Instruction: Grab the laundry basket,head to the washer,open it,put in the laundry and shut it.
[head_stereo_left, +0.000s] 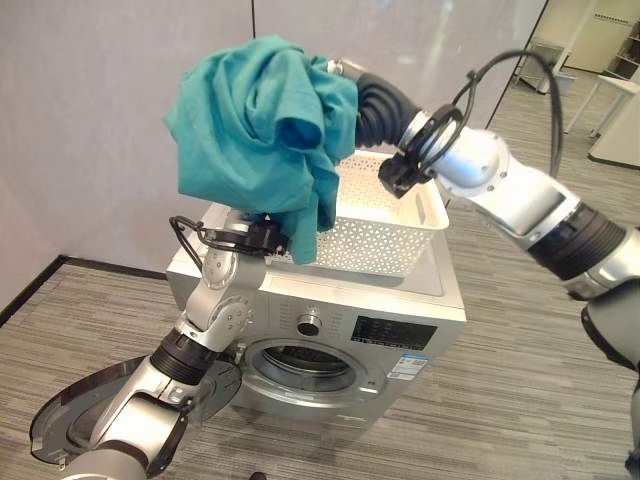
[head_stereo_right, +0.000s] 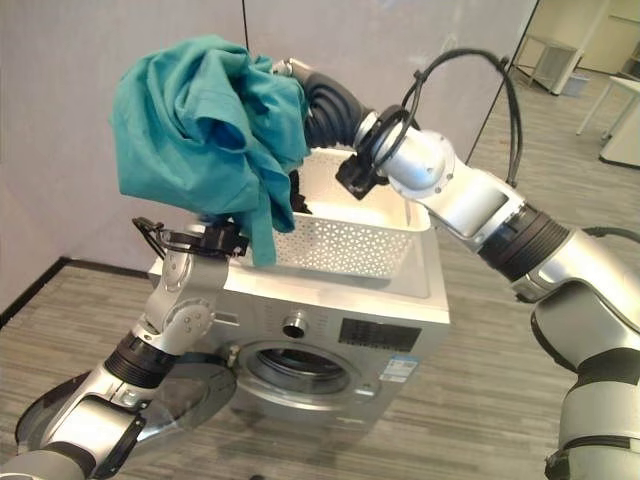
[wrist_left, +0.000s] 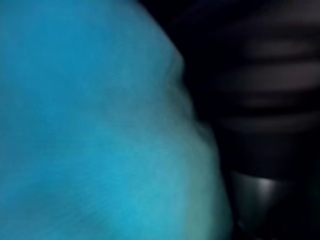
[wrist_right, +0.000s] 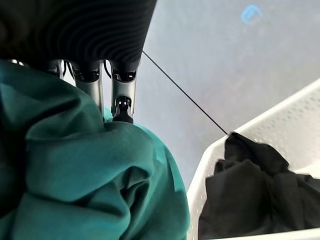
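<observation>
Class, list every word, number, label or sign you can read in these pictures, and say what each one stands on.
No text can be read.
Washer dark display panel: marks too small to read.
Blue and white sticker beside the washer's opening: print too small to read.
Teal garment, white laundry basket: no print visible.

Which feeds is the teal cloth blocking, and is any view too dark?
Left wrist view: the teal cloth covers most of it, and the rest is dark. Right wrist view: well lit, cloth over roughly half, white basket and a dark garment in it visible. Eye views: evenly lit, cloth hides the basket's left end, washer in plain sight.
</observation>
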